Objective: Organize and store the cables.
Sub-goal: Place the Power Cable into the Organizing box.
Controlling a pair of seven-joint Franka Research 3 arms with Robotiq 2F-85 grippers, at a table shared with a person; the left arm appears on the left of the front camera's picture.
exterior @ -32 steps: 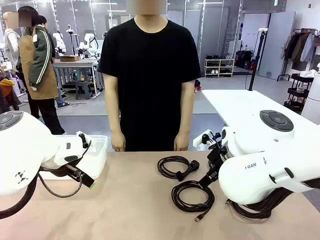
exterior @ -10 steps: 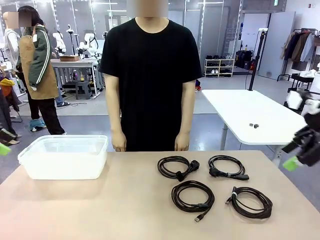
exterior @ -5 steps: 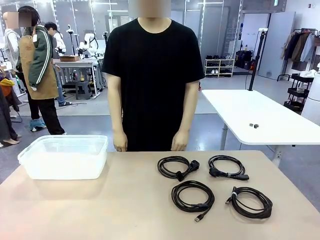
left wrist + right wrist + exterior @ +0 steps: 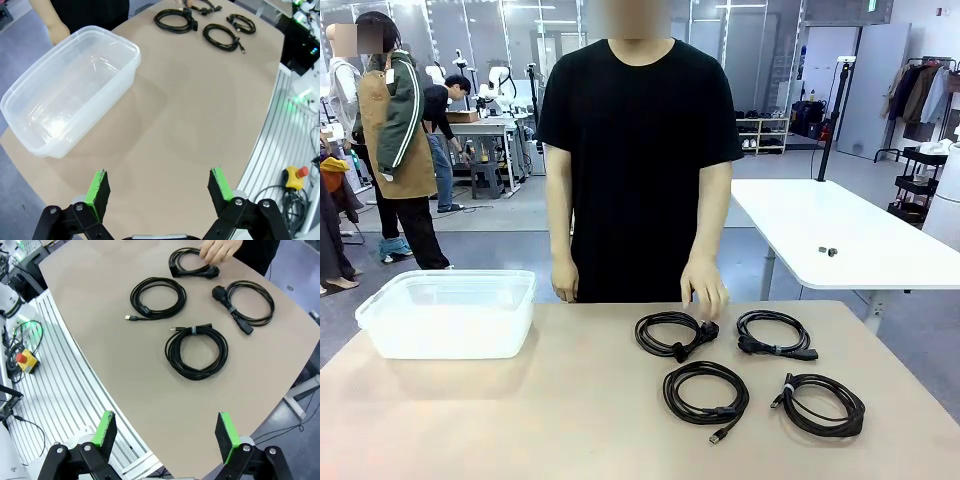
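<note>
four coiled cables (image 4: pixel 717 411), one clear bin (image 4: pixel 450 335)

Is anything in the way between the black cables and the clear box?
No, nothing visible does. Only bare table lies between the cables and the clear box. A person's hand is by one far coil.

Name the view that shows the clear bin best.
The left wrist view: it looks down into the clear bin, showing its whole rim and empty inside. The front view gives the bin side-on, mainly the near wall.
</note>
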